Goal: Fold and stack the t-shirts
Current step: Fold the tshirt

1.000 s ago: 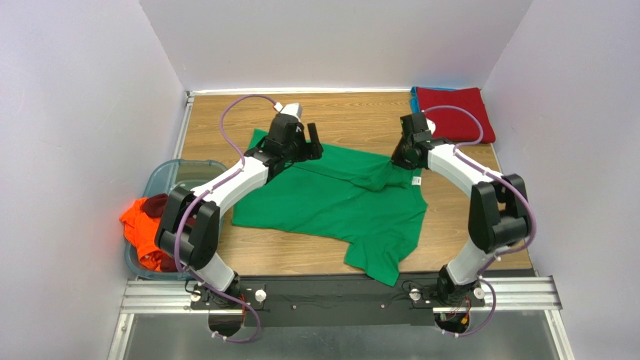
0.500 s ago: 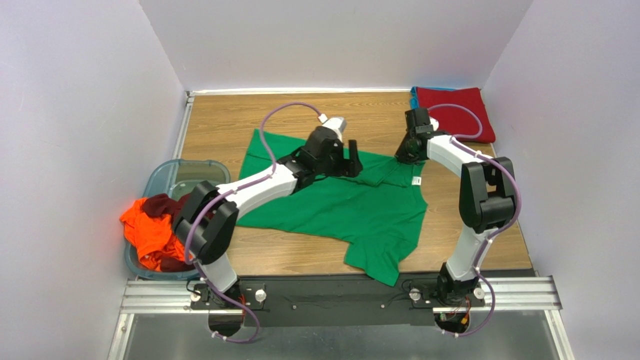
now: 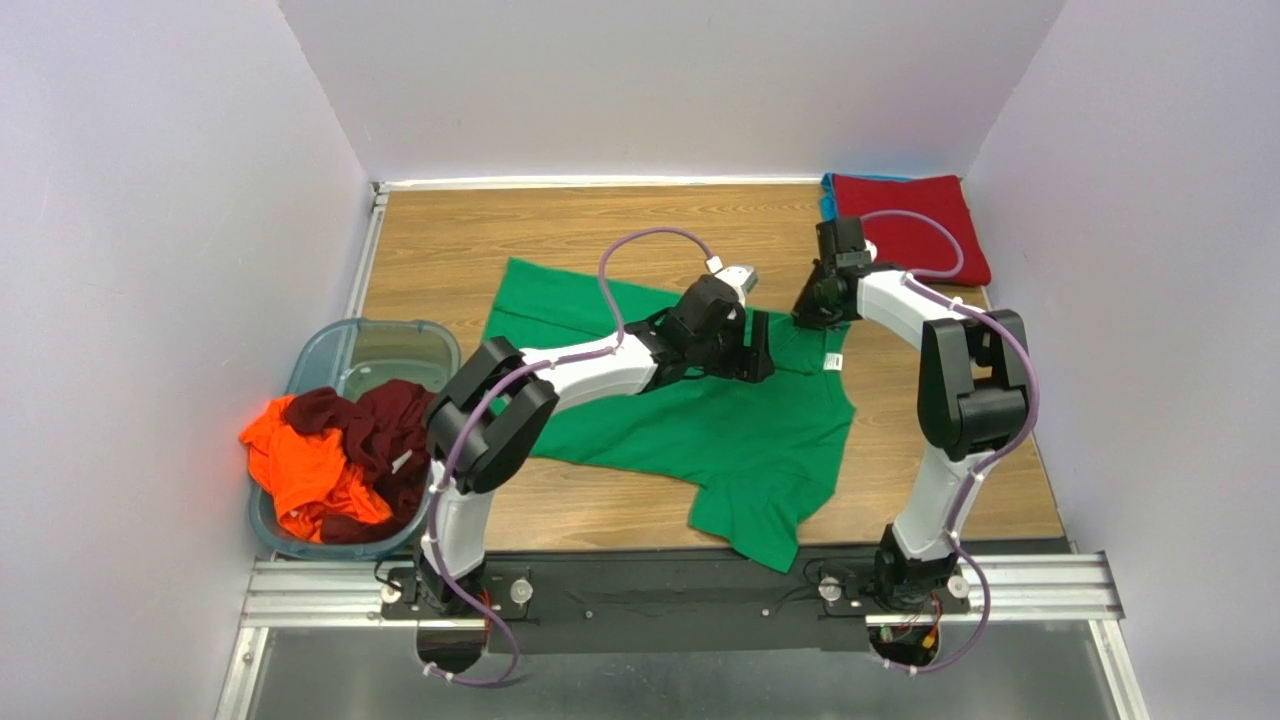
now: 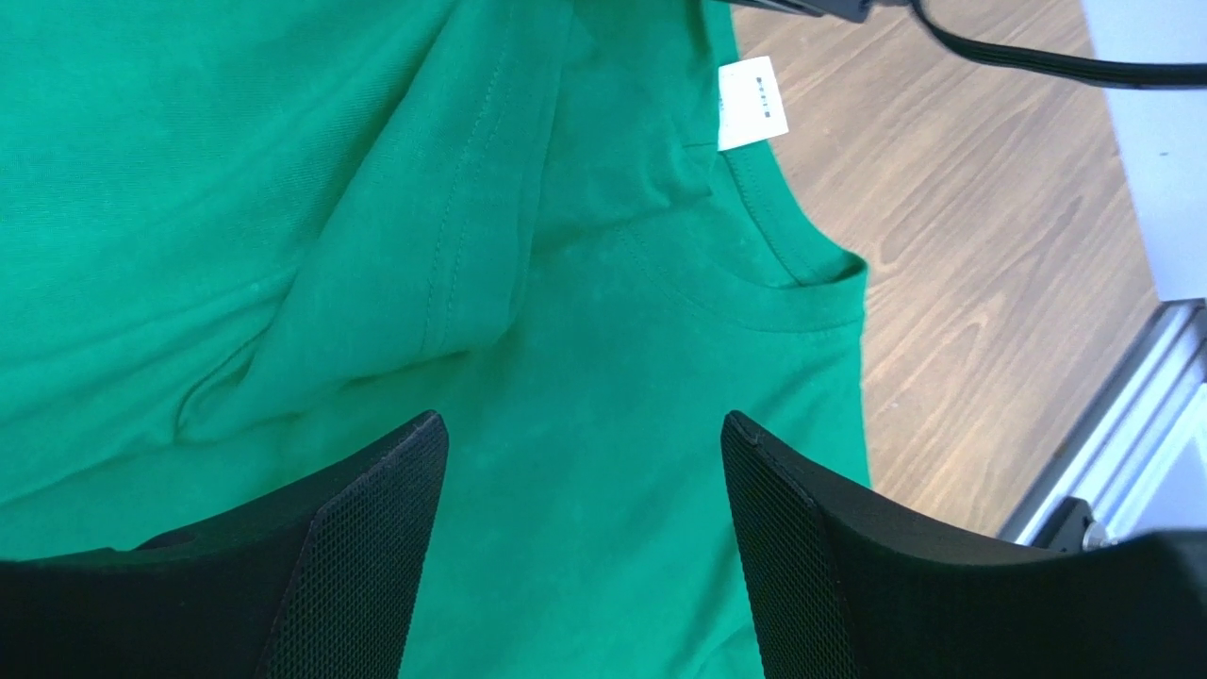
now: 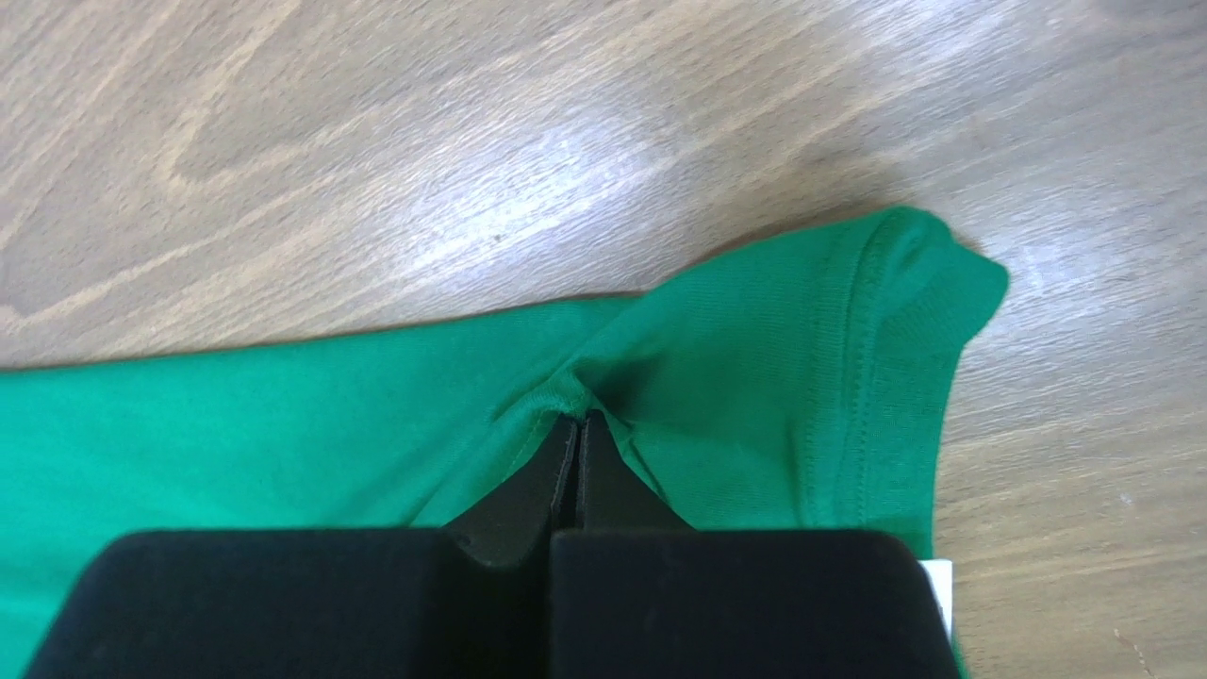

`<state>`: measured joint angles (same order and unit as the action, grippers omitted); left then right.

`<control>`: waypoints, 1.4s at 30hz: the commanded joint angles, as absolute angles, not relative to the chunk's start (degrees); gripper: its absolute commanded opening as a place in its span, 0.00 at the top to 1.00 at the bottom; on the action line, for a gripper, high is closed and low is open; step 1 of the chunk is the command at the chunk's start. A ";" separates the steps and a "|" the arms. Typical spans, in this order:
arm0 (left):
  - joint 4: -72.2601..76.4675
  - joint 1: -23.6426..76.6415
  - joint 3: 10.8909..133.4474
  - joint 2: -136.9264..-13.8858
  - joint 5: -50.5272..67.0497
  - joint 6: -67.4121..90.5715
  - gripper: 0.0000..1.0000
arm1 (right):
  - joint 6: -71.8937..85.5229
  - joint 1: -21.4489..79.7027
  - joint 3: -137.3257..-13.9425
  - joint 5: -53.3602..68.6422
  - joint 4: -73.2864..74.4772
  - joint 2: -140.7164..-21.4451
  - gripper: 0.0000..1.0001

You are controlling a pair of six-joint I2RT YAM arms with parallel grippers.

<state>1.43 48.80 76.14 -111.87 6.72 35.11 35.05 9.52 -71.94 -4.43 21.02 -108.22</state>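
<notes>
The bright green t-shirt (image 3: 706, 435) lies spread on the wooden table, with its collar and white neck tag (image 3: 834, 362) to the right. My left gripper (image 3: 759, 354) is open and empty, hovering over the shirt near the collar. In the left wrist view (image 4: 581, 439) green cloth (image 4: 284, 170) fills the space under the jaws, with a fold and the tag (image 4: 751, 102) beyond. My right gripper (image 3: 813, 311) is shut on a pinch of the green shirt (image 5: 284, 425) at its far right edge, seen in the right wrist view (image 5: 578, 425).
A folded red t-shirt (image 3: 909, 225) lies at the back right on a teal-blue one (image 3: 827, 192). A translucent bluish tub (image 3: 361, 348) at the left holds orange (image 3: 293, 465) and dark maroon (image 3: 376, 428) shirts. Bare wood (image 3: 932, 435) shows right of the green shirt.
My left arm has swept right across the green shirt, from its far left part to near the collar. My right gripper barely moved, still holding the cloth.
</notes>
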 commanded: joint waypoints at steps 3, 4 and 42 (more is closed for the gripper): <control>0.09 49.13 80.94 -116.71 5.81 35.33 0.25 | 34.19 9.23 -69.35 -1.67 18.55 -107.75 0.99; 0.17 49.13 81.21 -117.15 5.37 35.33 0.26 | 34.28 9.32 -68.82 -1.58 18.37 -107.67 0.99; -14.15 50.63 92.38 -124.29 -11.16 34.54 1.00 | 30.41 9.23 -62.93 1.05 15.73 -100.55 0.99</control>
